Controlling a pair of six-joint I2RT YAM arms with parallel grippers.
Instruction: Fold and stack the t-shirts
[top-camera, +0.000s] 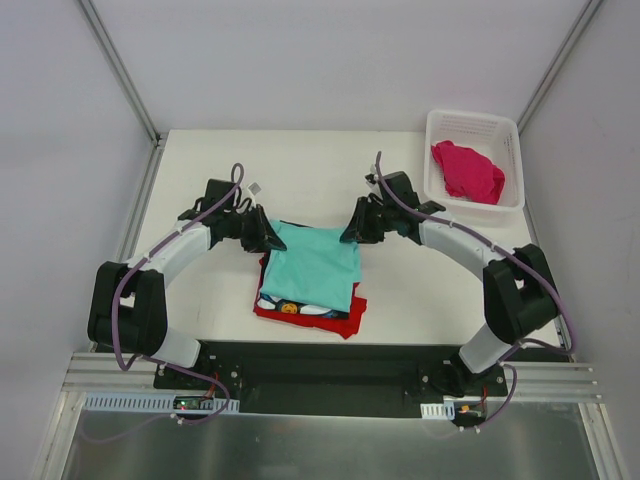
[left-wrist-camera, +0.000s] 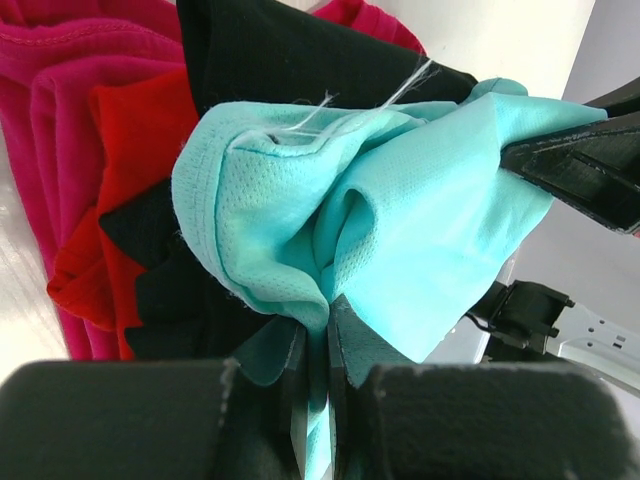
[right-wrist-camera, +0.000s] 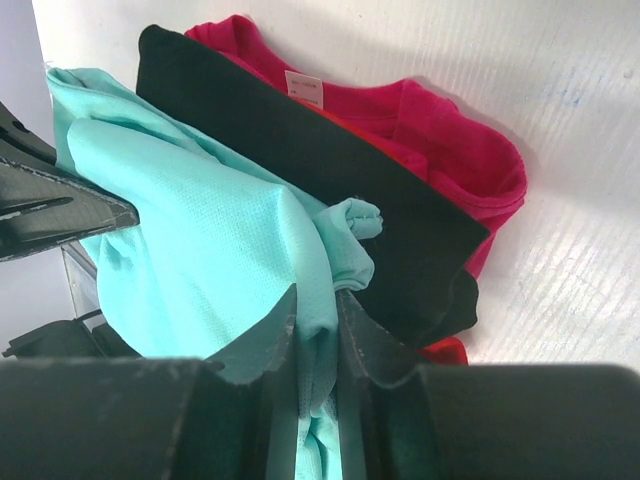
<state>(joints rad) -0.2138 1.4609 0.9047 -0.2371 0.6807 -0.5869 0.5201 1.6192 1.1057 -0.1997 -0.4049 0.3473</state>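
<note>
At my table's (top-camera: 200, 180) centre, the mint-teal t-shirt (top-camera: 315, 265) lay atop the black t-shirt (right-wrist-camera: 300, 170) and the red t-shirt (top-camera: 345, 322), its long axis running twelve to six o'clock. My left gripper (top-camera: 276, 238) and right gripper (top-camera: 349, 232) pinched its twelve-o'clock corners.

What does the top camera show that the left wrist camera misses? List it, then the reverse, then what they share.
Top only: the basket with a pink shirt inside. Left wrist only: a close look at the left gripper shut on the teal shirt, and loose white threads at its seam. Both: the teal shirt lying over the black shirt and red shirt.
</note>
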